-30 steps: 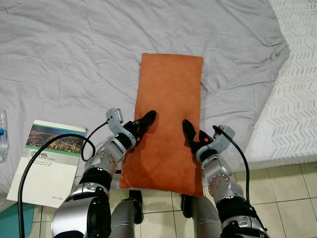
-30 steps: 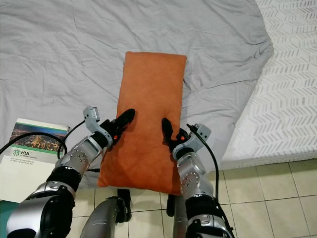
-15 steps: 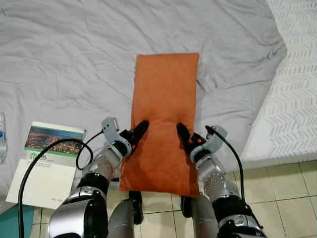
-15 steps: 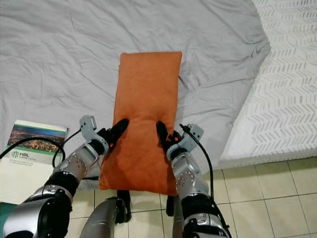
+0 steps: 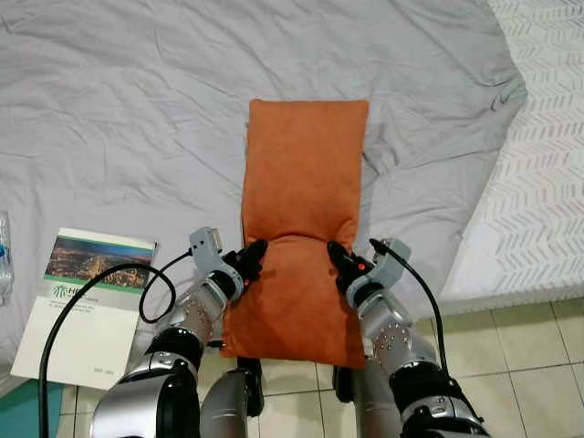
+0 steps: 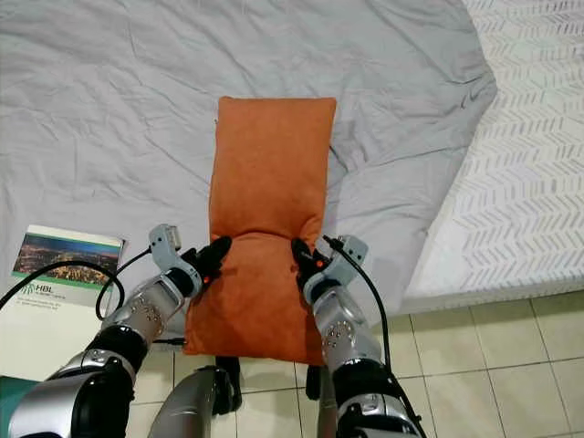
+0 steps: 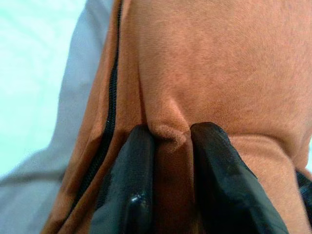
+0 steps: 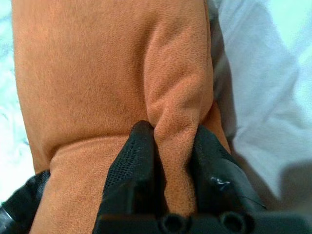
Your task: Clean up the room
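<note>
Left eye view: the orange pillow lay lengthwise on the grey bedsheet, its near end overhanging the bed edge above the tiled floor. The left gripper was at the pillow's left edge and the right gripper at its right edge, both about two thirds of the way toward the near end. A crease ran across the pillow between them. A brochure lay on the sheet to the robot's left, well apart from the pillow. A white patterned mattress showed at the right.

Right eye view: the same arrangement was shown; the two grippers flanked the pillow symmetrically.

Left wrist view: the left gripper's two black fingers were clenched on a small fold of the orange fabric. A black zipper ran along the pillow's edge just beside the pinch.

Right wrist view: the right gripper's fingers were clamped on a thicker ridge of pillow fabric at the opposite edge.

Step in hand, by judgement: the two-handed grasp on the pillow appeared complete, with the lift not yet made. The next move likely called for raising both arms together at matched height, so that neither fabric pinch slipped, and then carrying the pillow to its proper place.
</note>
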Available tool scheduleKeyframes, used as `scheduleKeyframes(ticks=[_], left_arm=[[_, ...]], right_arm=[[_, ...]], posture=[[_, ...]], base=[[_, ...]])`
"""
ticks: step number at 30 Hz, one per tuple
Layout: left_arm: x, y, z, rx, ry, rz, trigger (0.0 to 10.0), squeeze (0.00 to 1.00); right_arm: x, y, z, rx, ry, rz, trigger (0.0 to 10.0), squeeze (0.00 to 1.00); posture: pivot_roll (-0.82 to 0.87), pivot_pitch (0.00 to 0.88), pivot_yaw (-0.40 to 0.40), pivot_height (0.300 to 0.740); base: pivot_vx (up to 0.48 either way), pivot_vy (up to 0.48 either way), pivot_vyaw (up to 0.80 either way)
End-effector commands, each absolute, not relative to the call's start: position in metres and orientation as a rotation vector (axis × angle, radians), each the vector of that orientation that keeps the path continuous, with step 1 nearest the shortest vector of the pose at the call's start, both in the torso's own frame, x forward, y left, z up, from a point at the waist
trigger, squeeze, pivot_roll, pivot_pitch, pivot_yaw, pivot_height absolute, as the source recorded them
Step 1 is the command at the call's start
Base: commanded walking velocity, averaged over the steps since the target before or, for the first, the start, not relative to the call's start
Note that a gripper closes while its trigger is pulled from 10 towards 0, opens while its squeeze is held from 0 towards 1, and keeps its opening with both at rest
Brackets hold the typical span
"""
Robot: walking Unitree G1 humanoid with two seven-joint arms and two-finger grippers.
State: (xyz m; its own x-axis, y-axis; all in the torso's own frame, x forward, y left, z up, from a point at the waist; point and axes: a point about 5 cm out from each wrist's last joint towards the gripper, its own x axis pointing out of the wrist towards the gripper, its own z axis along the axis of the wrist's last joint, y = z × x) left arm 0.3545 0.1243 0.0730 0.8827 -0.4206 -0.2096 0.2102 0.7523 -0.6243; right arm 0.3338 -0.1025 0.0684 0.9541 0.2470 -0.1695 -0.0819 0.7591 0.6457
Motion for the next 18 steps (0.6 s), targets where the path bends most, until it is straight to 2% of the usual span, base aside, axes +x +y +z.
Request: scheduleKeyframes(ticks=[1, 9, 12, 13, 14, 15, 17, 18], left_arm=[[0.331, 0.117, 0.038, -0.597, 0.510, -0.337, 0.0, 0.00], [0.325, 0.119, 0.030, -0.509, 0.489, -0.312, 0.0, 0.00], [0.327, 0.112, 0.043, -0.436, 0.400, -0.373, 0.0, 0.00], [0.327, 0.109, 0.048, -0.417, 0.360, -0.397, 0.0, 0.00], [0.326, 0.108, 0.051, -0.407, 0.336, -0.409, 0.0, 0.00], [0.326, 0.108, 0.051, -0.407, 0.336, -0.409, 0.0, 0.00], [0.329, 0.110, 0.066, -0.391, 0.246, -0.409, 0.0, 0.00], [0.330, 0.111, 0.074, -0.390, 0.209, -0.407, 0.0, 0.00]], right_arm=[[0.294, -0.101, 0.008, 0.671, 0.519, 0.116, 0.0, 0.00], [0.288, -0.111, 0.004, 0.584, 0.508, 0.099, 0.0, 0.00], [0.290, -0.127, 0.017, 0.466, 0.424, 0.138, 0.0, 0.00], [0.291, -0.132, 0.023, 0.421, 0.391, 0.150, 0.0, 0.00], [0.292, -0.135, 0.025, 0.396, 0.373, 0.157, 0.0, 0.00], [0.292, -0.135, 0.025, 0.396, 0.373, 0.157, 0.0, 0.00], [0.298, -0.147, 0.039, 0.384, 0.302, 0.132, 0.0, 0.00], [0.301, -0.151, 0.046, 0.381, 0.270, 0.123, 0.0, 0.00]], posture=[[-0.05, 0.527, 0.061, 0.740], [-0.04, 0.481, 0.057, 0.740], [-0.03, 0.402, 0.058, 0.740], [-0.02, 0.352, 0.054, 0.740], [-0.02, 0.352, 0.054, 0.740], [-0.02, 0.352, 0.054, 0.740], [-0.01, 0.233, 0.055, 0.740], [-0.01, 0.233, 0.055, 0.740]], base=[[0.000, 0.000, 0.00], [0.000, 0.000, 0.00], [0.000, 0.000, 0.00], [0.000, 0.000, 0.00], [0.000, 0.000, 0.00], [0.000, 0.000, 0.00], [0.000, 0.000, 0.00], [0.000, 0.000, 0.00]])
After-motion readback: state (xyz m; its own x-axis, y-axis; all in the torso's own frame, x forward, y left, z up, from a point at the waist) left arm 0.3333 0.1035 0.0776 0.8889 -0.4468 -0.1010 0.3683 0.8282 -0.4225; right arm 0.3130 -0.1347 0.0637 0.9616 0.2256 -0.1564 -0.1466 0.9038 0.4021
